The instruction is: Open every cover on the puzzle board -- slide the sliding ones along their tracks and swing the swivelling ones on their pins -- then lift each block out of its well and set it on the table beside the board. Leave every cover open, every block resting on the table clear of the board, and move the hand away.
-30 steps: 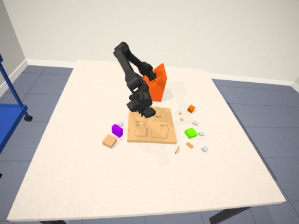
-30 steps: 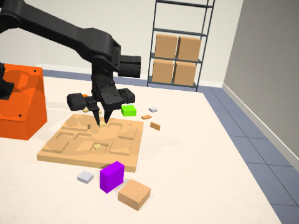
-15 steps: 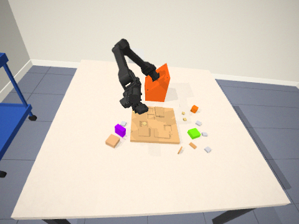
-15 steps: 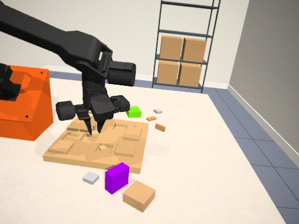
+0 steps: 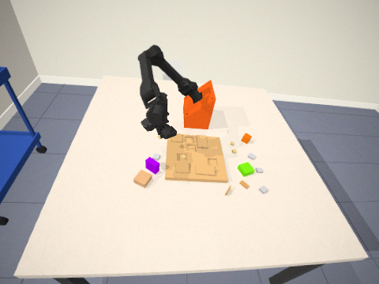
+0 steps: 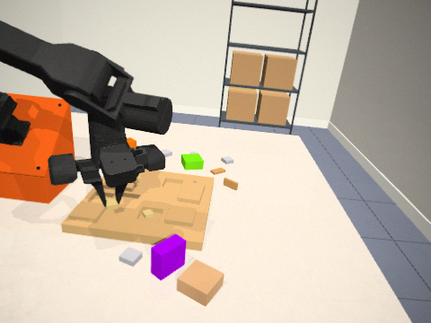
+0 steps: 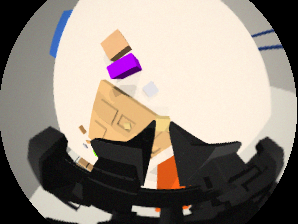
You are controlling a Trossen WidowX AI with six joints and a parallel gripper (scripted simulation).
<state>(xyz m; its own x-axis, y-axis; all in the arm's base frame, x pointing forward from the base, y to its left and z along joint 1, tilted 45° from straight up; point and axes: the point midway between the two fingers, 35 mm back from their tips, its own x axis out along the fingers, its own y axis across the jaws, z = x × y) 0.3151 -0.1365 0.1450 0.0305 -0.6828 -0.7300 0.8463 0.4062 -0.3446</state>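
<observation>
1. The gripper (image 6: 109,197) pinches a small cream block (image 6: 111,203) between its fingers.
2. In the exterior view it hangs over the puzzle board (image 6: 189,233); the top view places it off the board's corner nearest the orange base (image 5: 199,112).
3. Only the exterior view shows the shelf rack (image 6: 300,67) beyond the board.

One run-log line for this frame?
gripper: shut on small tan block | position: just off puzzle board corner nearest arm | another block sits in well | phase: carrying block off board
</observation>
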